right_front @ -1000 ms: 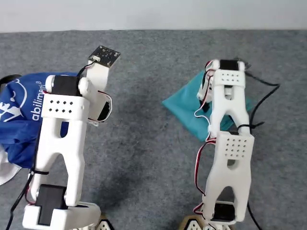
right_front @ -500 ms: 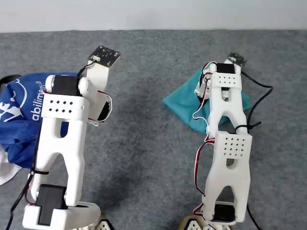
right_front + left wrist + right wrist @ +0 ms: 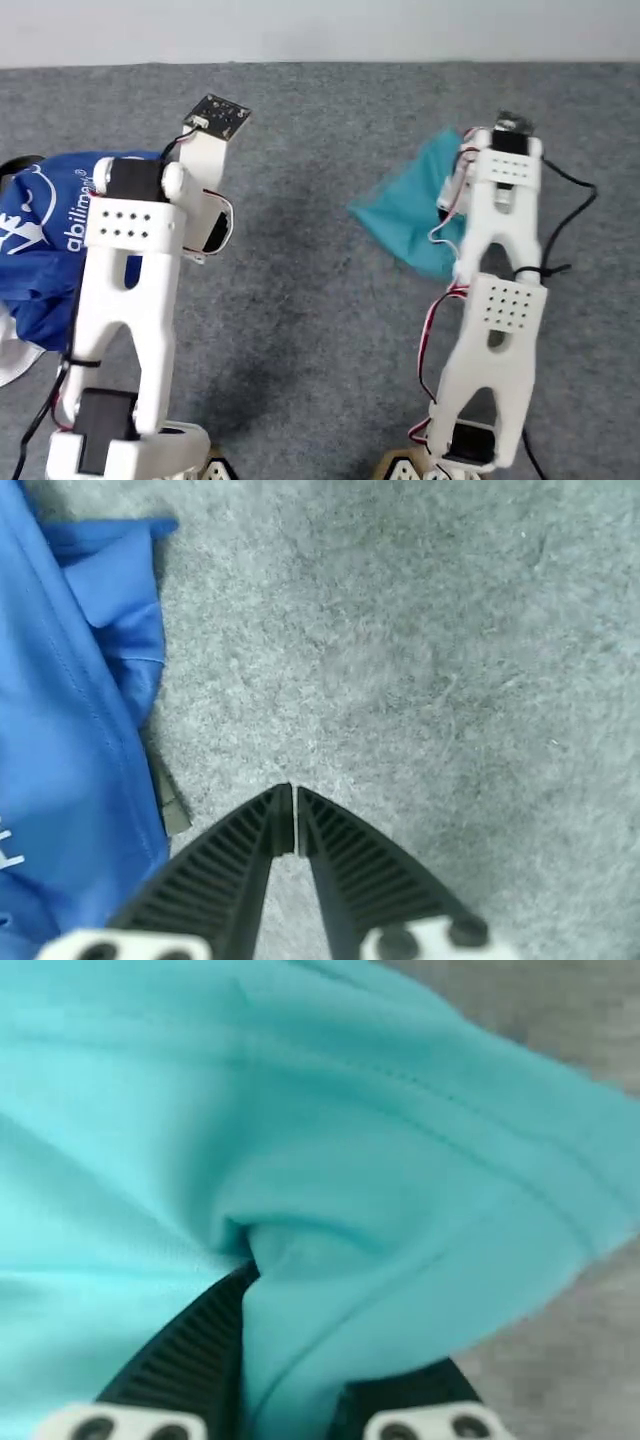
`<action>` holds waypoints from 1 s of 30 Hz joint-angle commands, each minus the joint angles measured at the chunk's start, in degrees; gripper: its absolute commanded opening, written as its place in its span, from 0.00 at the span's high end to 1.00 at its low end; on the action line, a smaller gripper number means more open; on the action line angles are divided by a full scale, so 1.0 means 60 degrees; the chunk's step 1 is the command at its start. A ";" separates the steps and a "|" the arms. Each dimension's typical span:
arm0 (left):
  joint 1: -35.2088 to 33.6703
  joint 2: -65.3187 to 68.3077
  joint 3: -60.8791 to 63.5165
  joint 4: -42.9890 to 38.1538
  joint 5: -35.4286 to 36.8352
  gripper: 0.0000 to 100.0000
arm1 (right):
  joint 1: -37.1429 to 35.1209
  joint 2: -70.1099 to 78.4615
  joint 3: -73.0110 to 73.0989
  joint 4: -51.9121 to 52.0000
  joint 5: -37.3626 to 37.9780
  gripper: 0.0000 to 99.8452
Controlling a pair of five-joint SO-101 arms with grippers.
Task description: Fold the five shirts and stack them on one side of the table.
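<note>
From above, the teal shirt (image 3: 405, 215) lies bunched under the right arm (image 3: 497, 300), well apart from the blue shirt (image 3: 40, 250) at far left; the left gripper (image 3: 294, 798) is pinched together on nothing, beside the blue shirt; the right gripper (image 3: 290, 1330) clamps a fold of the teal shirt.

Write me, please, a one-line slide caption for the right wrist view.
Right gripper shut on a bunched fold of the teal shirt, gray table behind it.

The edge cuts off the blue shirt (image 3: 40, 260), and the right arm (image 3: 497, 310) hides part of the teal shirt (image 3: 405, 210)
</note>
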 commanded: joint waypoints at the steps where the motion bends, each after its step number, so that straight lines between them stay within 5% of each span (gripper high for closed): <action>1: -0.0015 -0.0718 -0.0022 0.0220 -0.0088 0.99 | 0.1253 -0.0623 -0.1040 0.1179 0.1934 0.99; 10: 0.0015 -0.0967 -0.0022 0.0220 -0.0088 0.99 | 0.4007 -0.0579 -0.2095 0.1223 0.6930 0.99; 16: 0.0044 -0.0923 -0.0022 0.0220 -0.0088 0.99 | 0.4916 -0.0403 -0.1963 0.0198 0.8850 0.99; 20: 0.0044 -0.0967 -0.0022 0.0220 -0.0088 0.99 | 0.5150 -0.0271 -0.1963 -0.0227 0.9172 0.94; 26: 0.0044 -0.0967 -0.0022 0.0234 -0.0088 0.99 | 0.5121 -0.0593 -0.2842 0.0359 0.7326 0.65; 30: 0.0044 -0.0967 -0.0022 0.0234 -0.0088 0.99 | 0.5062 -0.0608 -0.3590 0.1077 0.7267 0.64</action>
